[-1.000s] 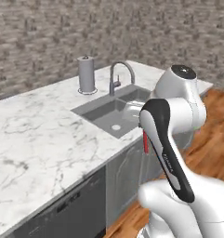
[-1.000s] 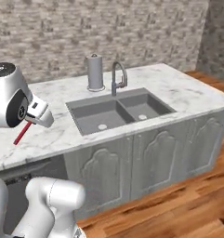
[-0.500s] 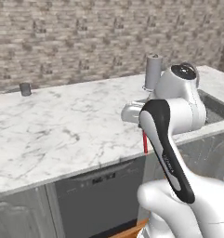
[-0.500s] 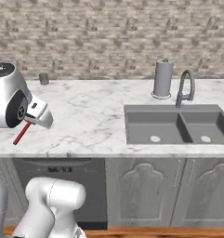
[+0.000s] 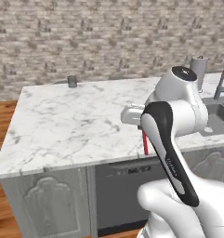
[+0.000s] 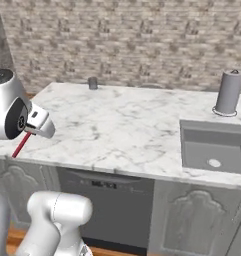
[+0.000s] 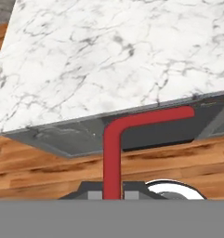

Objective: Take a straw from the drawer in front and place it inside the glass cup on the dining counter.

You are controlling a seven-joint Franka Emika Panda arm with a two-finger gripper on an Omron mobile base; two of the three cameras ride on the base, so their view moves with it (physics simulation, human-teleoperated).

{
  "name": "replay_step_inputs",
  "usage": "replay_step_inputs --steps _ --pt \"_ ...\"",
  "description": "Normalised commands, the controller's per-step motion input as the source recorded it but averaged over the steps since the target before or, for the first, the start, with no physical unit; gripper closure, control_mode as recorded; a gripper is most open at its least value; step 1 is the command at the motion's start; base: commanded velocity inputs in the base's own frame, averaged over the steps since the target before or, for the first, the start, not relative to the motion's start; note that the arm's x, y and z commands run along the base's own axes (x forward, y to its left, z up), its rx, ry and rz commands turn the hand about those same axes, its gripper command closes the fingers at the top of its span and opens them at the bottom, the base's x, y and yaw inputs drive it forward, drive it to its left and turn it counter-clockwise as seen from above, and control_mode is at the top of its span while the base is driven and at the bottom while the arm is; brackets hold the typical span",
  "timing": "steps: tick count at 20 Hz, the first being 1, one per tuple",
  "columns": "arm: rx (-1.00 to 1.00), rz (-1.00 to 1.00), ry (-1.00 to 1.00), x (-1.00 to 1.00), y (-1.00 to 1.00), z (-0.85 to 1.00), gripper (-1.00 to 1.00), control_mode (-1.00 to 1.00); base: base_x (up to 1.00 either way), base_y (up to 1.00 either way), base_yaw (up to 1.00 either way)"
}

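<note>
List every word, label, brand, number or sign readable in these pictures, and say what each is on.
Readable text: none.
Arm: faint marks on the dark strip of the link, too small to read.
Dishwasher: light specks on its top panel, too blurred to read.
Straw, worktop, brick wall, paper towel roll: no writing to be seen.

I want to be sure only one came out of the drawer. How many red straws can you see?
1. The straw is clamped in the shut gripper, hanging beside the marble worktop. Others may be hidden.
</note>
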Motion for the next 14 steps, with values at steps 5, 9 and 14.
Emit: replay_step_inputs --steps 5,9,14 --pt "0.00 0.00 0.00 0.00 0.00 0.00 1.00 1.00 0.00 1.00 0.11" --pt "0.00 0.00 0.00 0.00 0.00 0.00 1.00 1.00 0.00 1.00 0.06" --pt "0.00 0.00 0.00 0.00 0.00 0.00 1.00 1.00 0.00 1.00 0.02"
